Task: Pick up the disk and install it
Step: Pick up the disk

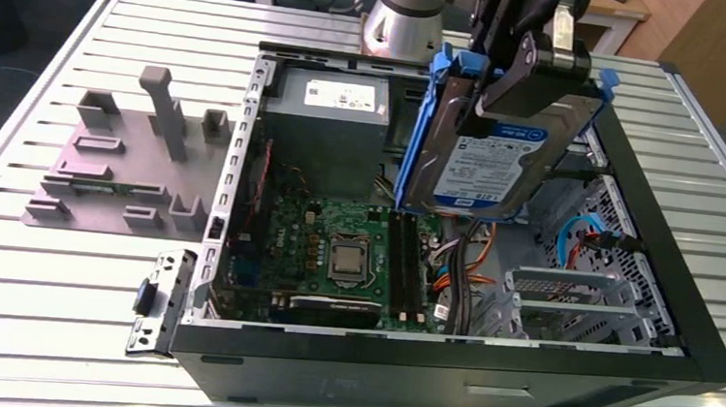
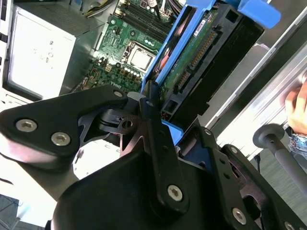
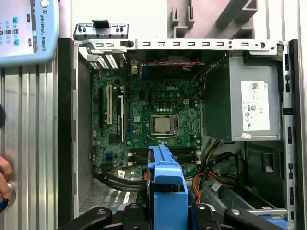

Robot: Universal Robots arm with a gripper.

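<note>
Pincer point(image 1: 524, 78) fingers were shut on the top edge of the disk point(image 1: 494, 157), holding it in the air over the open case point(image 1: 705, 339). In the exterior view the disk hung steeply tilted, almost upright, with its white-and-blue label facing the camera and its blue caddy framing both long sides. Its low end hung above the cables beside the board point(image 1: 335, 223), between the power supply point(image 1: 328, 113) and the case's wall on the exterior view's right. In the second wrist view the pincer point(image 2: 169, 116) gripped the caddy's end, and the disk point(image 2: 194, 56) showed its green underside and connector. In the first wrist view the caddy's blue end point(image 3: 166, 192) stood over the board point(image 3: 144, 120), near the processor point(image 3: 163, 124). An empty metal drive cage point(image 1: 576, 296) sat low in the case. A grey fixture point(image 1: 120, 160) lay on the table point(image 1: 19, 283), beside the case. A hand point(image 2: 298, 106) showed at the table's edge.
</note>
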